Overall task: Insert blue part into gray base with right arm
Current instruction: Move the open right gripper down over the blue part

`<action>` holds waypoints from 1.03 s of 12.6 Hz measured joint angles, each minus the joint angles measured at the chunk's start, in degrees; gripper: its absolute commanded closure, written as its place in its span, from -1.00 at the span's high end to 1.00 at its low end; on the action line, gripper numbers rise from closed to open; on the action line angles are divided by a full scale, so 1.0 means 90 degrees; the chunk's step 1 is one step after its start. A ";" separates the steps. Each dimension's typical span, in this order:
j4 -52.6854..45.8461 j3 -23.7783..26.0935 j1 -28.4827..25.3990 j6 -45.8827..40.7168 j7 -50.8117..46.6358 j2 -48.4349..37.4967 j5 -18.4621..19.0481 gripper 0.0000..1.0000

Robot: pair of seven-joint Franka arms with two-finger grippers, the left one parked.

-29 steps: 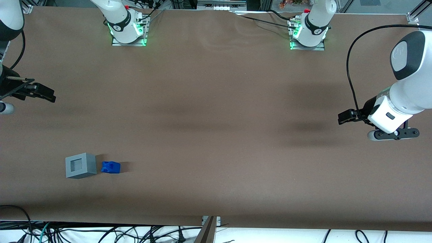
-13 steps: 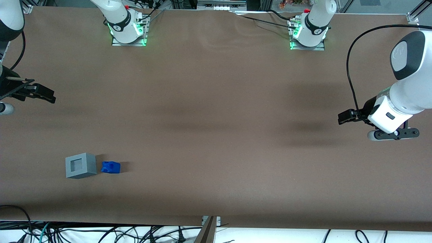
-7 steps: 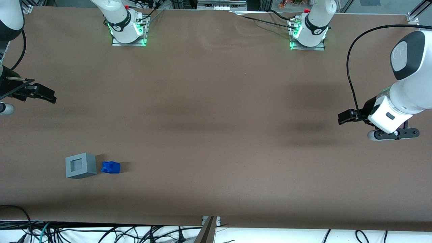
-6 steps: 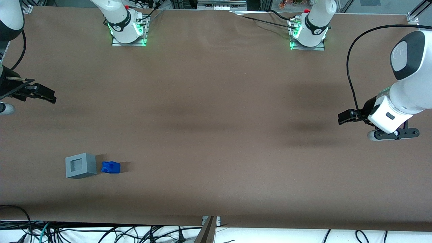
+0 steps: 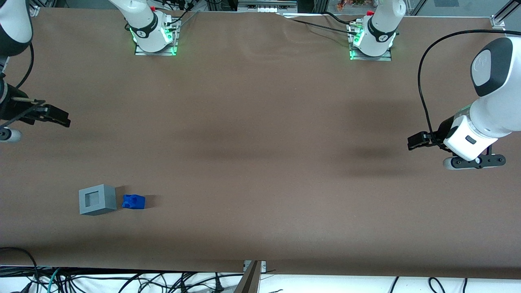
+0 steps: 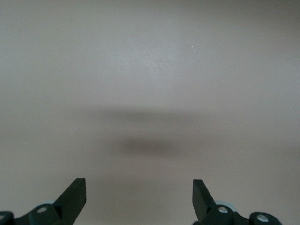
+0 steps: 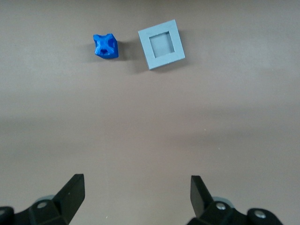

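The blue part (image 5: 133, 201) lies beside the gray base (image 5: 97, 199), near your counter's (image 5: 260, 142) front edge, recess up for insertion; your gripper (image 7: 136, 187) hangs spread, well apart.

You are in a robot lab, not a home or a shop. A big table (image 5: 260, 122) with a plain brown cover fills the room in front of you. Two white robot arms are bolted to it on metal plates (image 5: 155, 49) that glow green. Past the table's edge you can see silver metal bars (image 5: 321, 5) of a frame. A messy pile of black wires (image 5: 122, 280) lies along the table's near edge. The gripper (image 7: 136, 187) hangs over bare brown cover, open, with the two small blocks well ahead of its jaws.
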State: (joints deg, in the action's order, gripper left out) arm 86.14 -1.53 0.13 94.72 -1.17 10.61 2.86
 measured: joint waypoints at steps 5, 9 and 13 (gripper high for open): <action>0.0006 0.0067 -0.0051 0.1105 0.0007 0.0676 0.0000 1.00; 0.0023 0.0143 -0.0162 0.2549 0.0002 0.1649 -0.0040 0.99; 0.0018 0.0173 -0.0402 0.4247 -0.0015 0.2776 -0.0292 0.98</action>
State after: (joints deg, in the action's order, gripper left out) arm 86.30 0.03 -3.49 132.94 -1.31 35.60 0.23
